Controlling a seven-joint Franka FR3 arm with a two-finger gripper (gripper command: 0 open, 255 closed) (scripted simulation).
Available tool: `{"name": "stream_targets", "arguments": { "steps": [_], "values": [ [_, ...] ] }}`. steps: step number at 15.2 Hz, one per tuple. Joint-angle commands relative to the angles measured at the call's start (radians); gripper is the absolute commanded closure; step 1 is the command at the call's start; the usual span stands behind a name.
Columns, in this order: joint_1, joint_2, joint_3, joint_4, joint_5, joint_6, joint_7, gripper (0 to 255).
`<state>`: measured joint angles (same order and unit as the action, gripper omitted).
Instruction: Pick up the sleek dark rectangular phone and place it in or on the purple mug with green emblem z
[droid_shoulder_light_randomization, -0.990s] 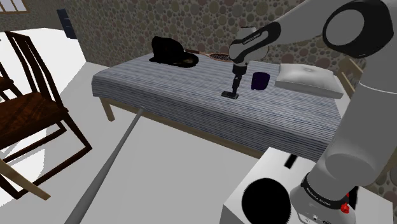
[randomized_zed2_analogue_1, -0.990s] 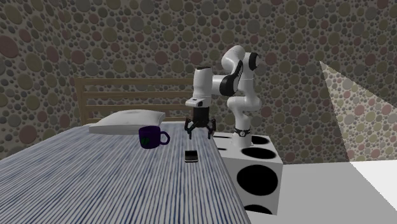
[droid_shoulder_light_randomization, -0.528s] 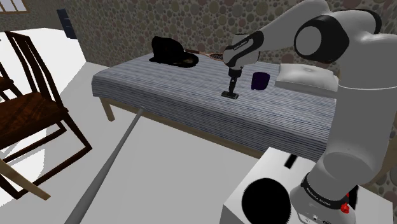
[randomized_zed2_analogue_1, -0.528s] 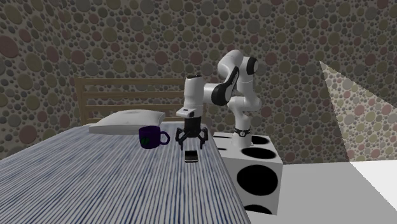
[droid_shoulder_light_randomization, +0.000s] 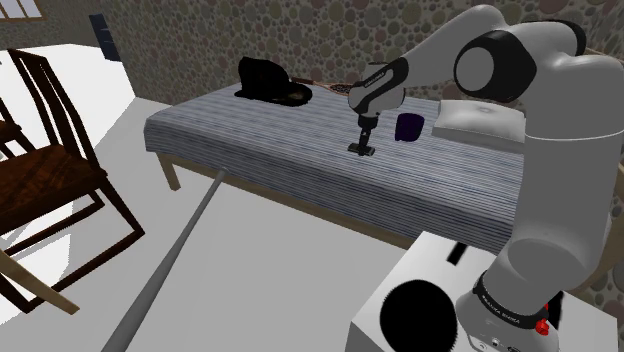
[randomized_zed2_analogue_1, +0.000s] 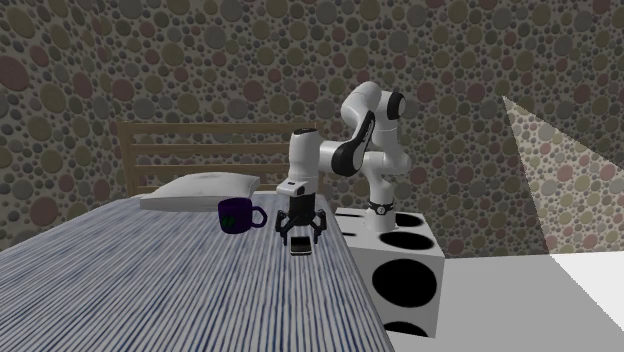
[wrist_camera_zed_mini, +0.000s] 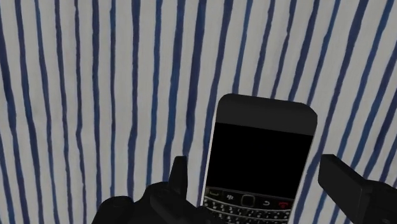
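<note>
My black two-finger gripper (wrist_camera_zed_mini: 254, 167) is hovering, jaws wide, astride the dark rectangular keypad phone (wrist_camera_zed_mini: 261, 153) lying on the blue-striped bedspread (wrist_camera_zed_mini: 95, 95), upper middle of the shoulder view. Closing too high, I am risking skidding off its thin edges.

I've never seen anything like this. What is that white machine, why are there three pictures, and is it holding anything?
The white machine is a robot arm on a box stand, next to a bed with a striped cover. One picture looks over the arm's shoulder. Another looks along the bed towards the arm. The third comes from a camera on the hand itself, looking down along its black gripper. On the bed sit a dark phone, a purple mug, a pillow and a black object I can't identify. The gripper is open, with its two fingers on either side of the phone, so nothing is held yet.
</note>
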<state>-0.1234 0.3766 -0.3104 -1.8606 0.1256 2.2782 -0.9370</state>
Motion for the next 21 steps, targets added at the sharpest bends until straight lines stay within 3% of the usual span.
{"name": "stream_targets", "arguments": {
  "steps": [1,4,5,14,21],
  "values": [
    [0.0,0.0,0.0,-0.001,0.0,0.001,0.0,0],
    [0.0,0.0,0.0,-0.001,0.0,0.001,0.0,0],
    [0.0,0.0,0.0,-0.001,0.0,0.001,0.0,255],
    [0.0,0.0,0.0,-0.001,0.0,0.001,0.0,255],
    [0.006,-0.046,-0.009,0.034,-0.02,-0.077,0.012,255]
  ]
}}
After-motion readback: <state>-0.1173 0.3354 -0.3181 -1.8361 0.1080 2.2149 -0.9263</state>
